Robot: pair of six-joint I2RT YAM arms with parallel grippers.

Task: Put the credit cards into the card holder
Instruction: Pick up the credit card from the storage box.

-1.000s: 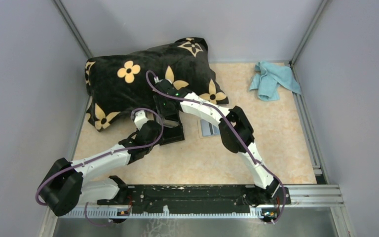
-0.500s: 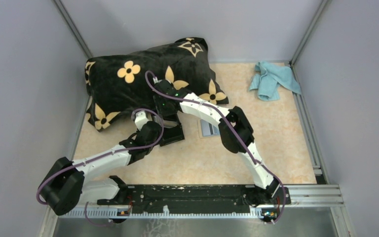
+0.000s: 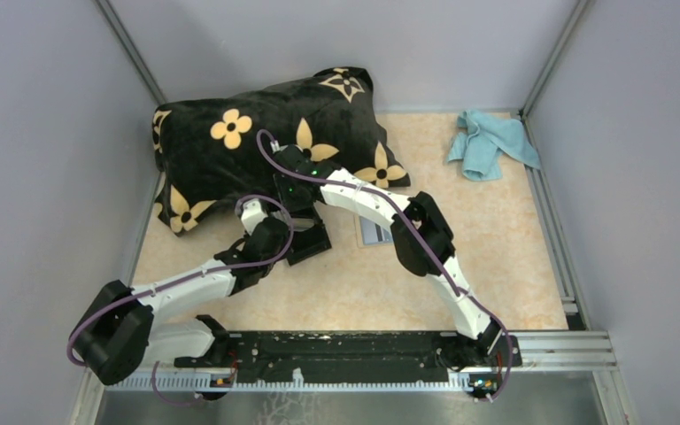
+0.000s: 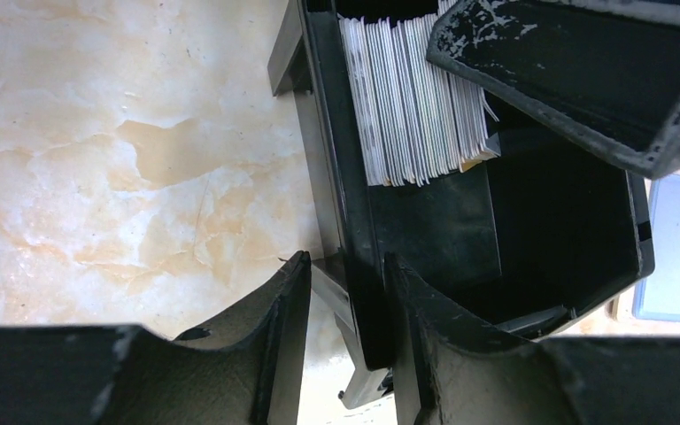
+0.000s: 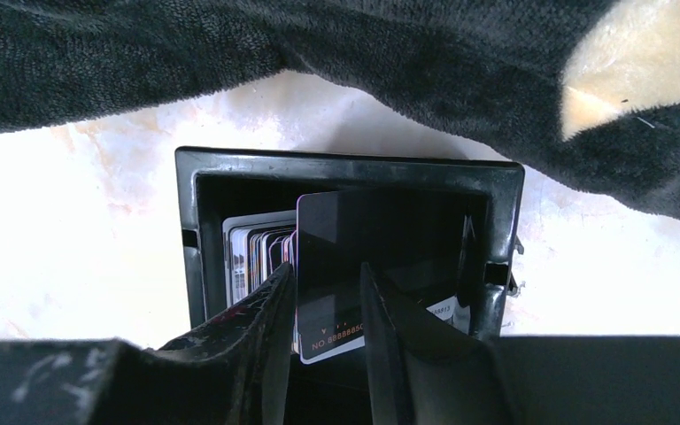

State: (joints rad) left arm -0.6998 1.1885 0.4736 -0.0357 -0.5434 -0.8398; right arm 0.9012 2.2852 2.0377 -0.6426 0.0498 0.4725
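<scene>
Plush, hard plastic and a glossy marbled top
The pillow point(image 3: 257, 133) is black plush with a soft nap; the table point(image 4: 97, 159) is smooth, glossy, marble-patterned; the card holder point(image 4: 429, 235) is smooth black plastic with a faint sheen; the left gripper point(image 4: 347, 261) has matt black fingers point(image 4: 266, 354), scuffed at the edges; the cloth point(image 3: 489, 142) is soft blue fabric.

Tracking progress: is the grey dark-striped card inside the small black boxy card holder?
No, the grey dark-striped card lies flat on the marbled table, outside the wall of the small black boxy card holder.
</scene>
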